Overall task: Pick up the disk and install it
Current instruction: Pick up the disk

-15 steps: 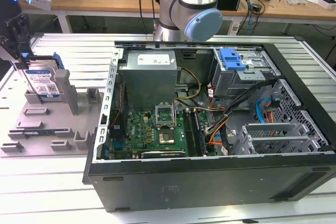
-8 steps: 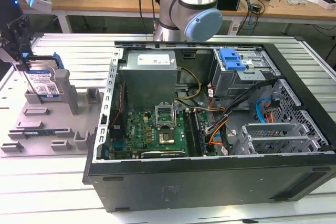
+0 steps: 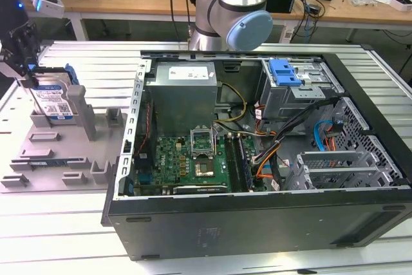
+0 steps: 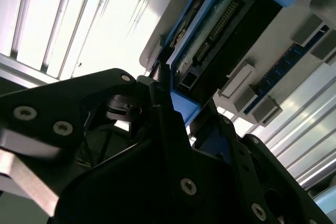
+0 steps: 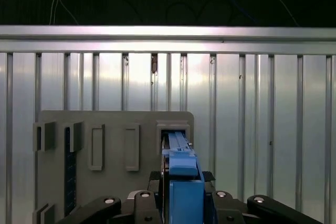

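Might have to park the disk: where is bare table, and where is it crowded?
Bare: the ribbed table beyond the grey tray in the exterior view, and the strip in front of the computer case. Crowded: inside the case with boards and cables, and the tray by the disk, where the gripper stands.

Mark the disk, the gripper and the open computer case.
disk point(image 3: 56, 102): exterior view, on its blue-and-white label.
gripper point(image 3: 27, 76): exterior view, midway between its fingers.
computer case point(image 3: 257, 214): exterior view, on its near black wall.
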Tool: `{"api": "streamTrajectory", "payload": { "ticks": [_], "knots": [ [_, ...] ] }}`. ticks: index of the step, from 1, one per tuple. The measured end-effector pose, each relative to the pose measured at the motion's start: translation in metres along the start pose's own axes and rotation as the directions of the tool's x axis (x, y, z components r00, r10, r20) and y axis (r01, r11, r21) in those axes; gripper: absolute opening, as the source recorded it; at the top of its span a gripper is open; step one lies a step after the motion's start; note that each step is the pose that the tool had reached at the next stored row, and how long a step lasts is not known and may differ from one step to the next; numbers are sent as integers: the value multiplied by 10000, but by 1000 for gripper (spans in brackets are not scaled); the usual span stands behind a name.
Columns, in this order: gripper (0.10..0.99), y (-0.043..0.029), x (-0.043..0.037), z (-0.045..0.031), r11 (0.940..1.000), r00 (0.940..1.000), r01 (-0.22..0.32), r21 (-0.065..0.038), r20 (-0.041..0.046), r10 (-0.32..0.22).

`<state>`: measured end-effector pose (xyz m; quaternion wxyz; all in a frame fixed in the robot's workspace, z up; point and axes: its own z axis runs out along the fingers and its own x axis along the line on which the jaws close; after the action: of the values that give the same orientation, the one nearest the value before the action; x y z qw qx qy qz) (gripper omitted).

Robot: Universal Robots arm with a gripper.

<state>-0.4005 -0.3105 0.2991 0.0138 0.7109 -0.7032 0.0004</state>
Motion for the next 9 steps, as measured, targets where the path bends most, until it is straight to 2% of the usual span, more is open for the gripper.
{"api": "streamTrajectory", "payload": {
  "ticks": [9],
  "knots": [
    [396,6,0,3,10000,10000,0,-1,-1,0]
  ]
}}
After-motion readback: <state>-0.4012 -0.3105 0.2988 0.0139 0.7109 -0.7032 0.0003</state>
